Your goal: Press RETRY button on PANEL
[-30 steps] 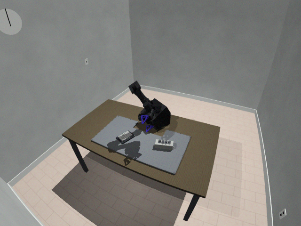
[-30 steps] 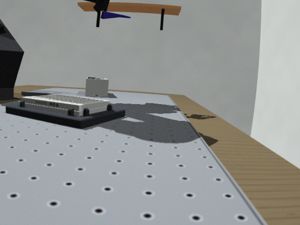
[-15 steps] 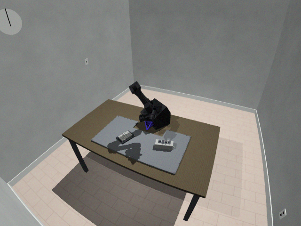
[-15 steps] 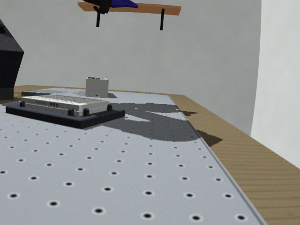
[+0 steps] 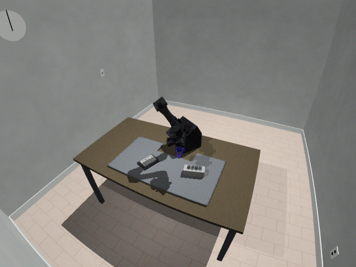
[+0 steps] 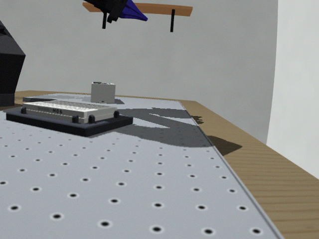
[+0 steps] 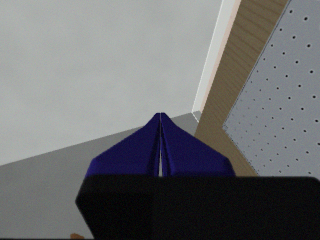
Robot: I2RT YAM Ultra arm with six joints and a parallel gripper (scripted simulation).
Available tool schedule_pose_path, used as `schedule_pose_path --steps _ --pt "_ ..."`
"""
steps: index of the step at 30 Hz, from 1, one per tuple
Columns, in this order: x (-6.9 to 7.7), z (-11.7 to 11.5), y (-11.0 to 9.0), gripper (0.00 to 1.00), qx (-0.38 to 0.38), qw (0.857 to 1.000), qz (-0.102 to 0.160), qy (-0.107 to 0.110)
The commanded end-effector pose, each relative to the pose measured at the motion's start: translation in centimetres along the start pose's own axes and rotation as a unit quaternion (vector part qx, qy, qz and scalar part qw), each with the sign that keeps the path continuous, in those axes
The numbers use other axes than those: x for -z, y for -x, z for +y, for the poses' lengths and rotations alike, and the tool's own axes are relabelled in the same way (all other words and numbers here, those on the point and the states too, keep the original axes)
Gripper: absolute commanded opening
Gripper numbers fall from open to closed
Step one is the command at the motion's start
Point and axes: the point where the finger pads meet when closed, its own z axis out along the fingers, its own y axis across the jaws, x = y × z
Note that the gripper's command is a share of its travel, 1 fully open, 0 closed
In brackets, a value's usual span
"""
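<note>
The PANEL is a pale box on the grey perforated mat, with a row of dark push buttons on top. I see no lit lamp, but the lamps and the printed names are too small to read. It also shows end-on in the exterior view. My gripper has blue fingers pressed together, empty, held in the air near the arm's base, well above and behind the PANEL. The fingers also show in the exterior view and in the wrist view. The white plate M06 sits on its black nest N1.
The arm's black base housing stands at the back edge of the mat. A wooden wall shelf hangs behind the gripper in the exterior view. The table edge runs along the mat's right side.
</note>
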Motion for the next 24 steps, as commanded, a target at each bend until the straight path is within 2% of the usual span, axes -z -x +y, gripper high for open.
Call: schedule_pose_path --steps 1,3,5,7,9,13,15,17,19,21,24 --pt "-0.6 -0.9 -1.9 0.0 0.04 0.998 0.027 -0.031" --pt "-0.9 -1.5 -2.7 0.0 0.059 0.997 0.035 -0.046" --pt "-0.9 -1.5 -2.7 0.0 0.059 0.997 0.035 -0.046" --pt "-1.2 -2.1 -3.4 0.0 0.083 0.993 0.048 -0.064" --pt "-1.2 -2.1 -3.4 0.0 0.083 0.993 0.048 -0.064" --pt "-1.5 -3.3 -4.7 0.0 0.121 0.986 0.066 -0.092" --pt "-1.5 -3.3 -4.7 0.0 0.121 0.986 0.065 -0.093" --pt "-1.6 -3.9 -5.5 0.0 0.145 0.98 0.079 -0.11" --pt "-1.6 -4.1 -5.6 0.0 0.151 0.978 0.082 -0.115" --pt "-1.7 -4.8 -6.4 0.0 0.175 0.971 0.095 -0.132" --pt "-1.7 -5.4 -6.9 0.0 0.194 0.965 0.105 -0.145"
